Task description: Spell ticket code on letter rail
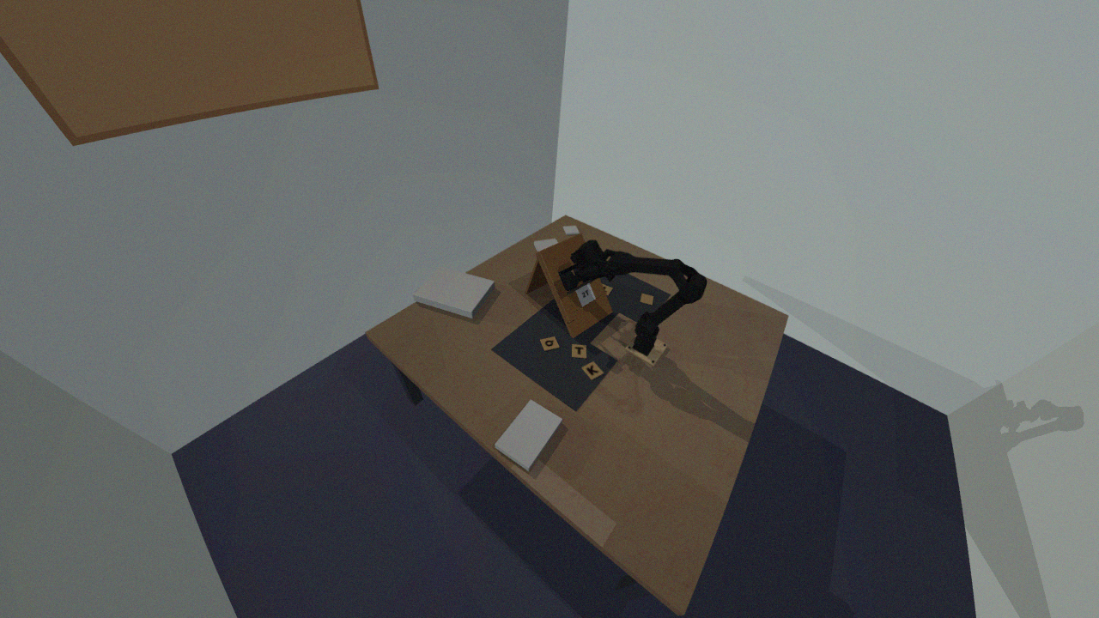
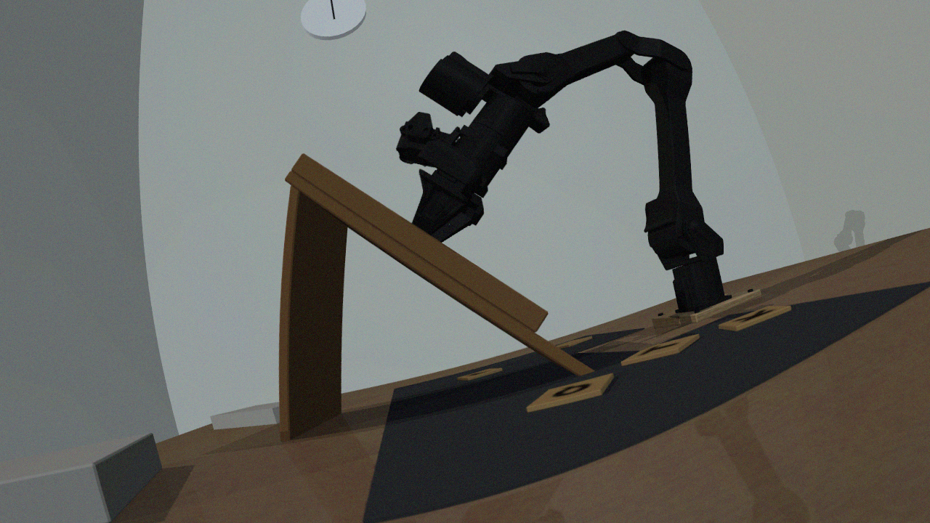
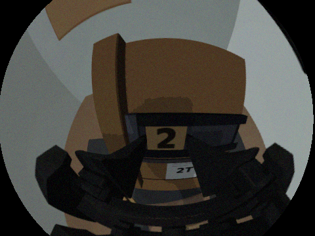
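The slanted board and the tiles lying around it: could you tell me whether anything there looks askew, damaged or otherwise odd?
Nothing stands out. The board stands propped on its leg, the jaws hold the 2 tile square in the rail above the ticket, and the loose tiles lie flat on the dark mat.

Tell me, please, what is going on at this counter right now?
A single black arm is fitting letter tiles into the rail on a slanted wooden board. Its gripper is shut on the tile marked 2, which sits in the dark rail just above the ticket reading 2T. The T tile lies on the dark mat with others.
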`<state>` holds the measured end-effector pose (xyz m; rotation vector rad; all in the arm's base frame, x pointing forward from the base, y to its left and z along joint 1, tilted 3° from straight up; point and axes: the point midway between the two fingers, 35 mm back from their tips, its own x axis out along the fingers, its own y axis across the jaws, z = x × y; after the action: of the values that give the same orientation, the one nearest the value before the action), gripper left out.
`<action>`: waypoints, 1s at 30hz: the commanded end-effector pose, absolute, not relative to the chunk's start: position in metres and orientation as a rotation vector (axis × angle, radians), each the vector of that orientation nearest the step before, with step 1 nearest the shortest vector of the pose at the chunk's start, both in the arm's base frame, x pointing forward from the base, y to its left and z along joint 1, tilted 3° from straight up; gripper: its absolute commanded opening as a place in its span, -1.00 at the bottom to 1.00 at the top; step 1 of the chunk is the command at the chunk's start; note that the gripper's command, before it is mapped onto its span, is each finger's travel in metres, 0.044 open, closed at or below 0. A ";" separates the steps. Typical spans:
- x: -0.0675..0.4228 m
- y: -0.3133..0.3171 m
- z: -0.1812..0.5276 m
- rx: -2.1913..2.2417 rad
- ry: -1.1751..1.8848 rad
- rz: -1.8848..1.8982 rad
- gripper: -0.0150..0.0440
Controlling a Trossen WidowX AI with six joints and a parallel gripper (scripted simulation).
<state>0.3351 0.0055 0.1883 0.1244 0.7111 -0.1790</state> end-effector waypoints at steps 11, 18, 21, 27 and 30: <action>0.324 0.007 0.199 0.126 0.714 -0.182 0.51; 0.321 0.009 0.201 0.126 0.714 -0.182 0.51; 0.319 0.009 0.202 0.126 0.714 -0.182 0.51; 0.316 0.010 0.205 0.127 0.714 -0.182 0.51; 0.315 0.010 0.206 0.127 0.714 -0.182 0.51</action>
<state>0.3165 0.0104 0.2039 0.1235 0.7169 -0.1785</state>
